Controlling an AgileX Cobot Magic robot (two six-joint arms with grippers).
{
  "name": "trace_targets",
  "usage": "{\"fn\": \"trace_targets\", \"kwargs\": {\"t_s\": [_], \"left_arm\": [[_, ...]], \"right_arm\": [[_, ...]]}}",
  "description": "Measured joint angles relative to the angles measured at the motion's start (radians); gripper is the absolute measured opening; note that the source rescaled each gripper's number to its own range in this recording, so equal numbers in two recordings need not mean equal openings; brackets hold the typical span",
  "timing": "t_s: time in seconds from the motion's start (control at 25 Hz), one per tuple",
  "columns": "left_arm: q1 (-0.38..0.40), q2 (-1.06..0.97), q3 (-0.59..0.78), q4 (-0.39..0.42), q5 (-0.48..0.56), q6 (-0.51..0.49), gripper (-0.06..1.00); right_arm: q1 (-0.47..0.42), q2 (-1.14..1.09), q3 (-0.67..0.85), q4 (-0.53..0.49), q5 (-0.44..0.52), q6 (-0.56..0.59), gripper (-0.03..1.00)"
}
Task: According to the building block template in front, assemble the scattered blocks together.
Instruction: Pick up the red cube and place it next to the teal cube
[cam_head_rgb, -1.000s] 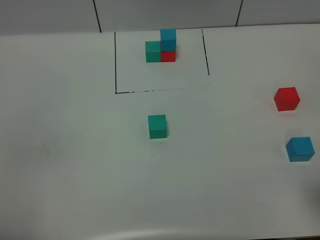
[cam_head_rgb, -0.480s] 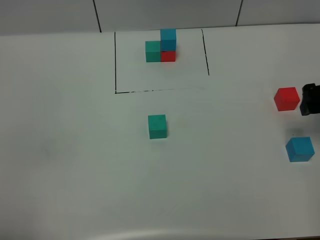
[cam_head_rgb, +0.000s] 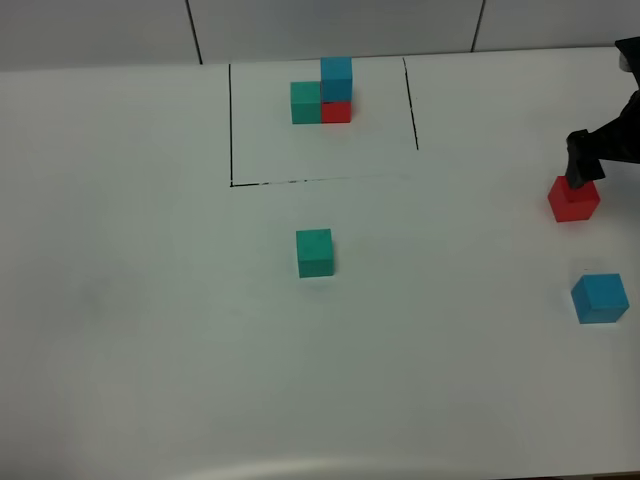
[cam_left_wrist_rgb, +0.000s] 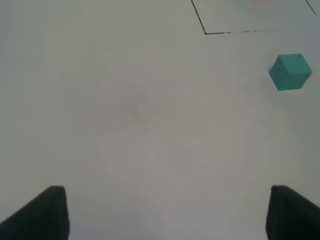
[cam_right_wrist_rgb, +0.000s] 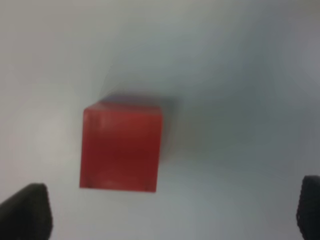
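Right gripper (cam_right_wrist_rgb: 167, 212) held open at the red cube (cam_head_rgb: 574, 199); nothing is grasped by either pincer.

Nearest, the blue cube (cam_head_rgb: 600, 298) is seen alone on the white table (cam_head_rgb: 150, 330) at the right edge. The teal-green cube (cam_head_rgb: 315, 253) is set mid-table, just below the black outline (cam_head_rgb: 231, 120). The left gripper (cam_left_wrist_rgb: 167, 215) is held spread wide over bare table. Farther back, the red cube is framed just ahead of the right gripper's parted fingertips, ungripped. Farthest, the building block template (cam_head_rgb: 323, 93) is kept inside the outline: green joined to red, blue stacked on red.
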Motion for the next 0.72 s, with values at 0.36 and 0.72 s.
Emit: {"fn": "trace_targets", "kwargs": {"t_s": [0.36,0.72], "left_arm": [[0.0,0.0,0.0,0.0,0.0,0.0,0.74],[0.0,0.0,0.0,0.0,0.0,0.0,0.74]], "right_arm": [[0.001,0.148,-0.07,0.003,-0.029,0.001,1.0],[0.021,0.173,-0.071,0.031,-0.036,0.006,0.96]]}}
